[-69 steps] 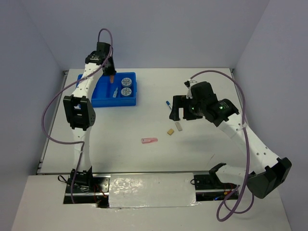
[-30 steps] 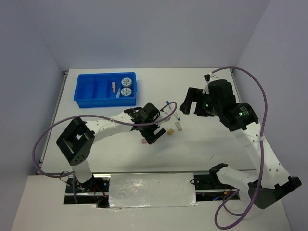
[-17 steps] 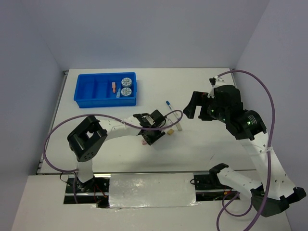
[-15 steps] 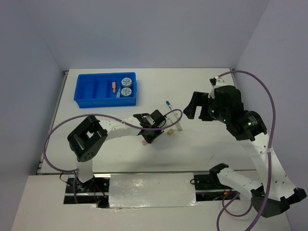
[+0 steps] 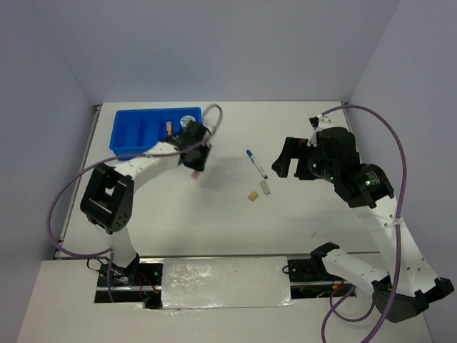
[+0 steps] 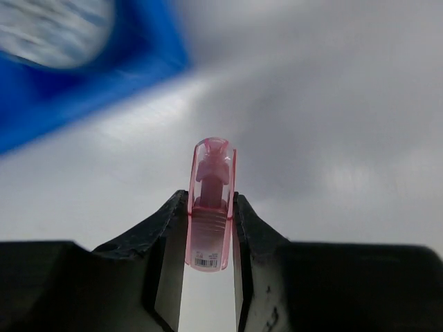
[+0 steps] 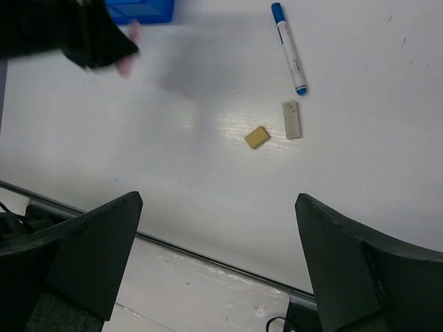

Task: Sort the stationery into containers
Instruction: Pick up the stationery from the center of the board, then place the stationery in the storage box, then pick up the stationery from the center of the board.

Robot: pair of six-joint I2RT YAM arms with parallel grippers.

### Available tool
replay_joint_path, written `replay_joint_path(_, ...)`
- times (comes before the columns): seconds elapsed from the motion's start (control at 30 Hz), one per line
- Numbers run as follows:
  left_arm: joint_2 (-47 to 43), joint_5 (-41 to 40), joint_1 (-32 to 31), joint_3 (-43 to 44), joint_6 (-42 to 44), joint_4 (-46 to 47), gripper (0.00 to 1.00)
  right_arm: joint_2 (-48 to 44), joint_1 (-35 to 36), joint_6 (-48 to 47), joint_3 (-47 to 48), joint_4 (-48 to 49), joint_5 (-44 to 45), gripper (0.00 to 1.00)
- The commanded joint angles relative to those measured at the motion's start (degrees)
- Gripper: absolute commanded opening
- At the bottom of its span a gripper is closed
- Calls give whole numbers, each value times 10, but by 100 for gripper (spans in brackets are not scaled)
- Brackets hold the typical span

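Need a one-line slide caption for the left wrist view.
Left gripper shut on a pink clip, blue tray blurred at upper left.

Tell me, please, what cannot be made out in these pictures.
- Top view: the left hand and its arm hide part of the blue tray's right compartments.
- Left wrist view: tray and roll are motion-blurred.
- Left wrist view: the pink clip's label print is too small.
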Motion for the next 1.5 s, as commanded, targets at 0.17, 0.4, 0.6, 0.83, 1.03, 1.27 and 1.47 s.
replay_joint_path(0.17, 105, -55, 146, 289, -67, -74, 0, 34, -3, -18, -18, 25, -16, 100)
replay_joint_path(0.4, 258, -108, 197, 519, -108, -162, 11, 48, -8, -23, -12, 24, -21, 100)
replay_joint_path(0.6, 253, -123, 216, 472, -124, -121, 23, 57, -9, -29, -12, 17, -19, 100)
replay_joint_path(0.83, 242, -119, 216, 436, -125, -111, 82, 84, -9, -32, -12, 29, -31, 100)
replay_joint_path(1.03, 192, -102, 216, 414, -128, -110, 99, 148, 8, -52, -45, 55, -51, 99)
replay_joint_path(1.27, 59, -16, 216, 402, -129, -168, 99, 301, 59, -47, -68, 106, 31, 67)
replay_joint_path(1.47, -64, 50, 215, 217, -118, -169, 99, 369, 63, -24, -75, 140, 81, 61)
